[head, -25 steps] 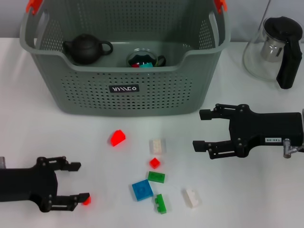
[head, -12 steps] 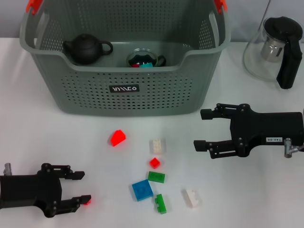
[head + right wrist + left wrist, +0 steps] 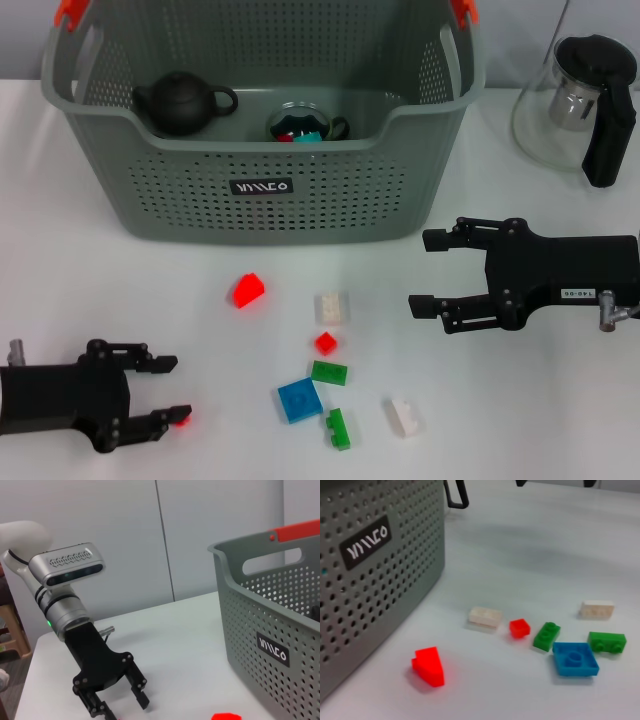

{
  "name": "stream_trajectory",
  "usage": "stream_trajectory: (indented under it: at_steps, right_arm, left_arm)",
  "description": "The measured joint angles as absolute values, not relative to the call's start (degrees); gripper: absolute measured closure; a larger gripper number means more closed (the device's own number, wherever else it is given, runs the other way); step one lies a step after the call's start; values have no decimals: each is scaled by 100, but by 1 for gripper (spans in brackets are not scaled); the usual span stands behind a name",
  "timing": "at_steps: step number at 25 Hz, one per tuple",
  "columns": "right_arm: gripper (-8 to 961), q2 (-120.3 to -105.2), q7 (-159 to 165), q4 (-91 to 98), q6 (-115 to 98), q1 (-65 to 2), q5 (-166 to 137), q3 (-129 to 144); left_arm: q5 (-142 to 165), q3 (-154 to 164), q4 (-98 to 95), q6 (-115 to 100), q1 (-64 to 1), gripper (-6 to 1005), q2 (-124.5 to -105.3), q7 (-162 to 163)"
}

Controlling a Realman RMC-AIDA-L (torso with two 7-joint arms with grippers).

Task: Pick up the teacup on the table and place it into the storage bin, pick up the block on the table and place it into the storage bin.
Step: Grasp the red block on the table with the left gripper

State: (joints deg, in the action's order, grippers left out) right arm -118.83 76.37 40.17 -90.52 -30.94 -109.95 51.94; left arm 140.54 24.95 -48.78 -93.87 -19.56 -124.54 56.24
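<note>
Head view: left hand (image 3: 165, 388) lies low on the tabletop (image 3: 560, 400), fingers spread, with a small red block (image 3: 182, 421) touching the tip of its nearer finger, not gripped. The loose bricks lie ahead of it: red wedge (image 3: 248, 290), white brick (image 3: 332, 307), small red brick (image 3: 325, 343), green brick (image 3: 329, 373), blue plate (image 3: 299, 400), second green brick (image 3: 338, 429), second white brick (image 3: 404, 416). Right hand (image 3: 432, 270) hovers released beyond these bricks, empty, just short of the storage bin (image 3: 270, 190). In the bin sit a dark teapot (image 3: 182, 103) and the teacup (image 3: 306, 125), which seems to hold small coloured pieces. A glass pitcher (image 3: 578, 105) stands behind the right hand.

Left wrist view: own fingers not shown. Bin wall is close on one side; the bricks are spread ahead and none is lifted.

Right wrist view: left hand is far off, fingers parted, near the tabletop.

Judgement: teacup step looks done; block step is in hand. Next move calls for centring the left fingers around the small red block, then clenching, lifting and carrying it over the bin rim.
</note>
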Motion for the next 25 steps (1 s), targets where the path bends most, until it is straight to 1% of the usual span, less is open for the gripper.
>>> stream_trajectory:
  at_steps: [16,25]
  right_arm:
    - [42,-11883,7637,4017,-9053,-3094,-10995,5194]
    - [42,-11883,7638,4017,-9053,-3094,-10995,5194]
  left_arm:
    - [13522,2455,-4946,-9021,-2027,420,-12434,5616]
    - [13587,2425,-5087,-9332,-1858,419,-12428,5616]
